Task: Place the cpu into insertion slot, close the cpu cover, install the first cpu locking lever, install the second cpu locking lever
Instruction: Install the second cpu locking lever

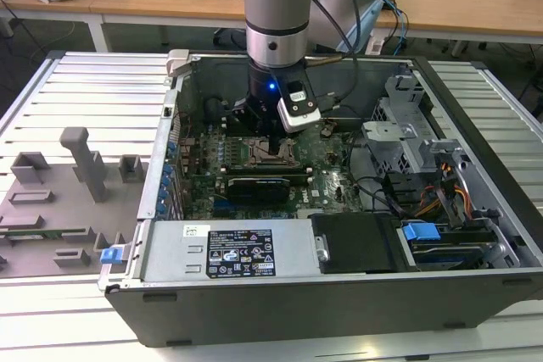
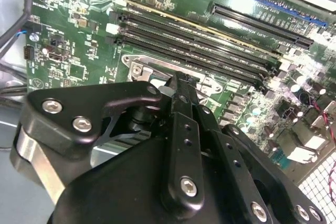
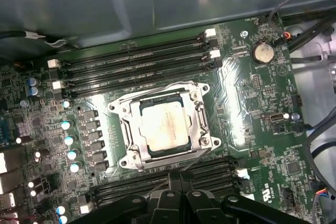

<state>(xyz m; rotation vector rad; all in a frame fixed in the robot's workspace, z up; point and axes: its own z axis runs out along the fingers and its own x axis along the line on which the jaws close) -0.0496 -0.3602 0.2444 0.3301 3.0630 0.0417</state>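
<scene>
The cpu (image 3: 163, 125) lies seated in the slot (image 3: 122, 113) under the lowered cover (image 3: 198, 114); the gripper (image 3: 176, 174), fingers together and empty, hangs just beside the socket's edge.

Legible print: a UL mark on the circuit board; also an unreadable white-and-black label (image 1: 242, 253) on the case's metal cover.

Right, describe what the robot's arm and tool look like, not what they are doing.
The arm is a silver-grey cylinder with a light blue cap and a black wrist section carrying a small blue light. A white and black box sits beside the wrist, with dark cables trailing off. The tool is matte black, built of linked bars with silver screw heads.
</scene>
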